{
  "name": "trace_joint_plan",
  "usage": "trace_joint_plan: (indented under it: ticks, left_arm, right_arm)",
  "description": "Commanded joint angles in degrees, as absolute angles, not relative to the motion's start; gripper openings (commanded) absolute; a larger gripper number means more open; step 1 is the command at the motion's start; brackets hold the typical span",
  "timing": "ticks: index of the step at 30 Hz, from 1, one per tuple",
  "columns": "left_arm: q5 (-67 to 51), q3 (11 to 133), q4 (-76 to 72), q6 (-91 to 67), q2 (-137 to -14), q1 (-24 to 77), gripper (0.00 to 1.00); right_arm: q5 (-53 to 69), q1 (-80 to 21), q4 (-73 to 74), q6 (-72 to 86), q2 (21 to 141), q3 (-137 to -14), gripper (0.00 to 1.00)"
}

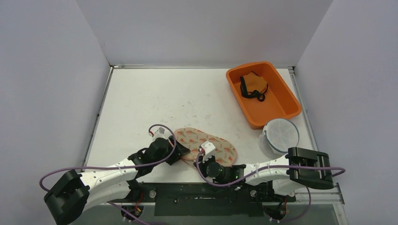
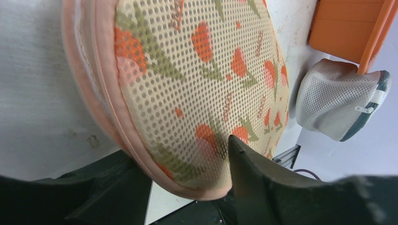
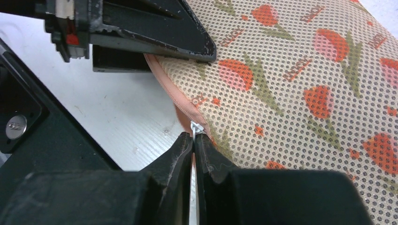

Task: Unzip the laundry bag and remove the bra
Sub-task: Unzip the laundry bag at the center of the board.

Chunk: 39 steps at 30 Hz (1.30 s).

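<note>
1. The laundry bag lies flat on the counter close to its near edge, a little left of centre. Its long axis runs left to right, and the right end sits slightly nearer to me.
2. Small orange words are printed across the mesh among the flowers. I cannot read them with any certainty in either wrist view.
3. The bag is a flattened oval of cream mesh patterned with red and pink tulips on green stems. A salmon-pink band carrying the zipper runs round its edge.
4. My left claw is closing on the bag's left rim, with one finger over the mesh and the other under it.
5. My right claw has its fingers pressed together on the small pale zipper pull, at the near edge of the rim.
6. Far to the right sits an orange bin, and a round white mesh bag stands just in front of it.
</note>
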<state>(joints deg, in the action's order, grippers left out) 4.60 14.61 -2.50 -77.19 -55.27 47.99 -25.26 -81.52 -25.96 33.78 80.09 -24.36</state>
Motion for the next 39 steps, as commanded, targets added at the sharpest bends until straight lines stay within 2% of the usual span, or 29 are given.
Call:
trace_joint_plan:
  ticks: [1, 13, 25, 39]
  left_arm:
    - [9.32, 17.01, -3.50, -76.38, -54.84, 47.34, 0.48]
    - [14.64, 16.88, 3.75, -76.44, -50.47, 45.68, 0.00]
    - [17.92, 16.75, 10.19, -76.57, -45.56, 43.19, 0.00]
    - [15.82, 18.07, 11.51, -70.82, -43.39, 37.57, 0.00]
  right_arm:
    - [-25.88, -82.52, -26.20, 34.95, 76.61, -23.37, 0.05]
    - [-27.16, -82.97, -21.59, 36.73, 70.47, -20.80, 0.05]
    - [-28.44, -82.97, -15.82, 37.72, 64.16, -20.07, 0.05]
    - [-30.64, -83.06, -10.26, 40.38, 58.19, -17.06, 0.05]
